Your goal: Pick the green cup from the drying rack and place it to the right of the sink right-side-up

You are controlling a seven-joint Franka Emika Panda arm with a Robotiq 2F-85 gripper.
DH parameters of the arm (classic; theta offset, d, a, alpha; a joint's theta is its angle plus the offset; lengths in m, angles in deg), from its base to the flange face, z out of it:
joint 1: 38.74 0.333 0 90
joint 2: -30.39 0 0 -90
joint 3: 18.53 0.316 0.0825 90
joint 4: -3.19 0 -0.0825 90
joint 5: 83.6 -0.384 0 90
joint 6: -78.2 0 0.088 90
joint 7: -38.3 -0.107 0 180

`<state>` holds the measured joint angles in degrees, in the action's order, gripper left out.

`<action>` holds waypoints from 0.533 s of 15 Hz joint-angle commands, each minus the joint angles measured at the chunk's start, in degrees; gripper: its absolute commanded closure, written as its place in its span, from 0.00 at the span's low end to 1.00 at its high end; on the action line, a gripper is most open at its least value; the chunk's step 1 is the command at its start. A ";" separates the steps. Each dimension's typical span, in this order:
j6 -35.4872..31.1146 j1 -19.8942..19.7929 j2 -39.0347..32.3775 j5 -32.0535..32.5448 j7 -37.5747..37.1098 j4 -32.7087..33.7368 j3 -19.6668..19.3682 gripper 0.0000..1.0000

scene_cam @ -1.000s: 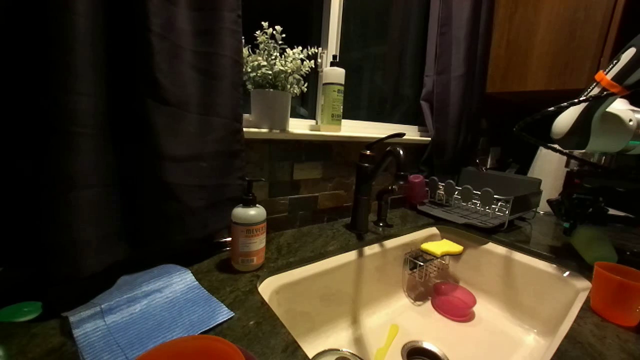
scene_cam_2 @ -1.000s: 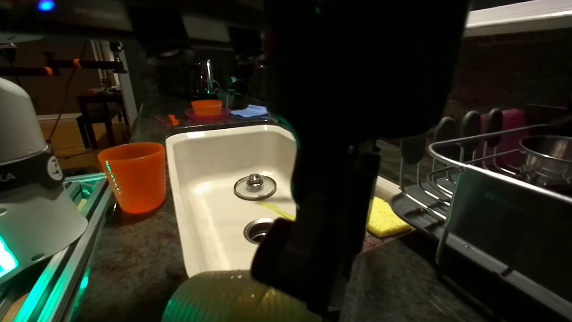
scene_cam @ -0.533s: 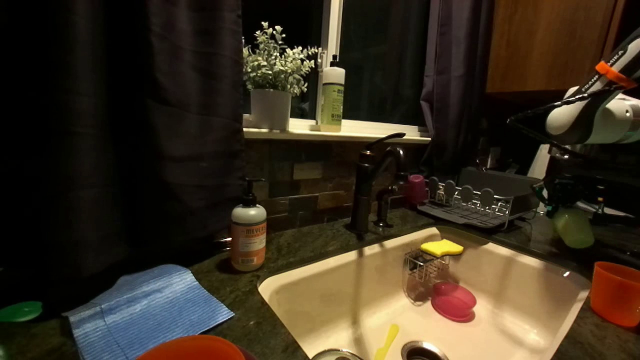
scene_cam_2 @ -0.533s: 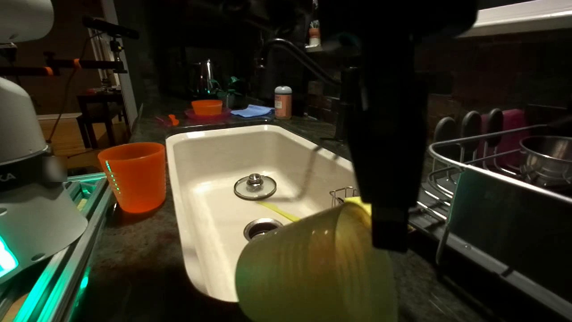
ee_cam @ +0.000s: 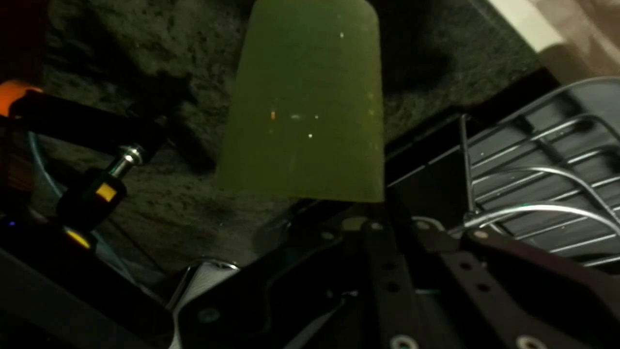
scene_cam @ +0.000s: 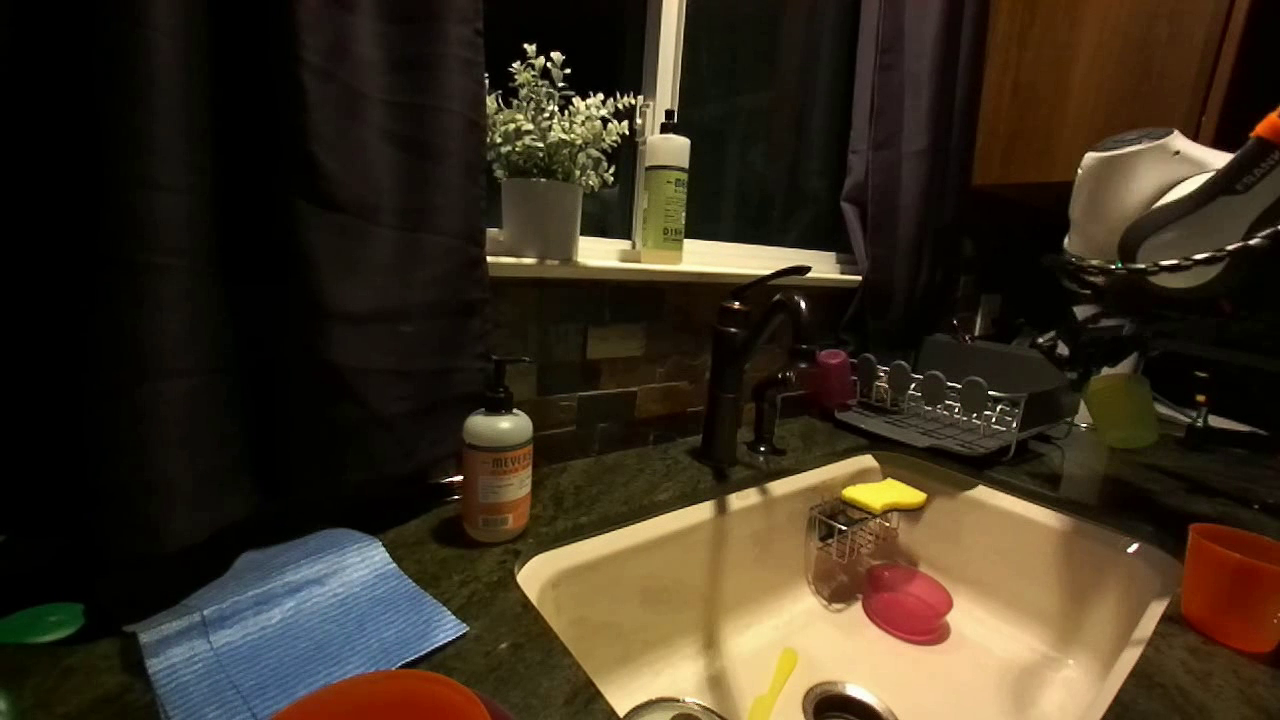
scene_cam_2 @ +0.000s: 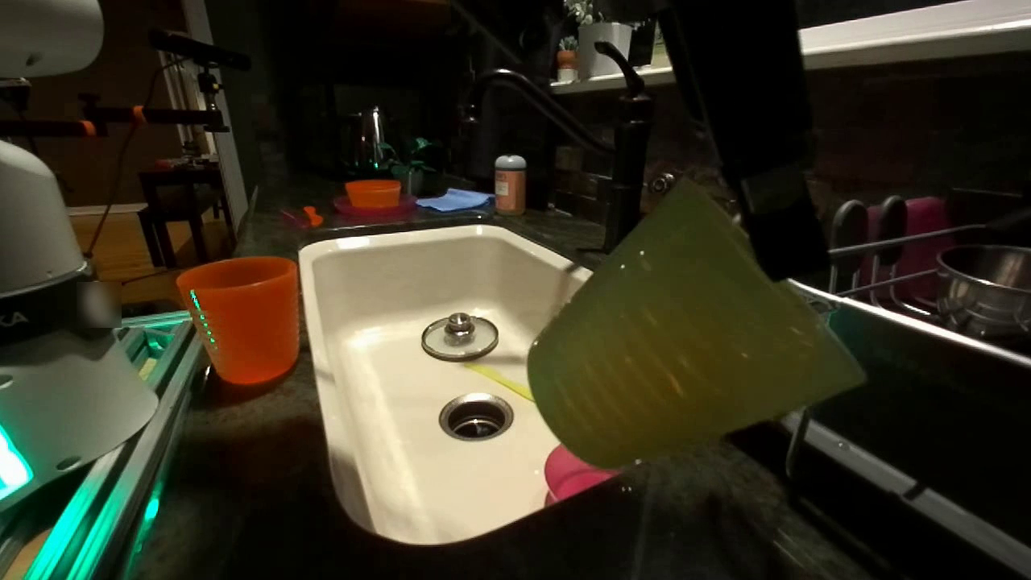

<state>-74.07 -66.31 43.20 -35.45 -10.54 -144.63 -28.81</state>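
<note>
While my claw (ee_cam: pixel 385 222) grips the green cup (scene_cam_2: pixel 685 338) by its rim, base tilted out ahead, I'd level it before lowering to the counter (ee_cam: pixel 203 68) beneath.

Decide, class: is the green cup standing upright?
No: in an exterior view the green cup is clearly tilted, its base toward the picture's lower left.

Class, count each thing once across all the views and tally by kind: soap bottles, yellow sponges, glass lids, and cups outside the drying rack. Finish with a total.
Soap bottles: 2 (green-labelled bottle, orange-labelled bottle)
Yellow sponges: 1
Glass lids: 1
Cups outside the drying rack: 2 (green cup, orange cup)
Total: 6
</note>
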 commanded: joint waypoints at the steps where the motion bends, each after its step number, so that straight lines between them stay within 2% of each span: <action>1: -2.81 -4.61 2.62 14.22 -15.86 -2.59 3.54 0.99; 3: -3.70 -5.14 2.30 19.69 -24.72 -3.38 3.88 0.99; 4: -3.10 -2.18 2.20 22.05 -28.43 -3.48 0.96 0.99; 7: -3.47 -0.45 0.93 25.80 -35.89 -4.00 -1.68 0.99; 8: -4.54 -3.17 0.42 26.86 -37.84 -3.96 0.37 0.99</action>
<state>-75.97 -68.12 44.08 -12.65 -41.72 -147.55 -28.22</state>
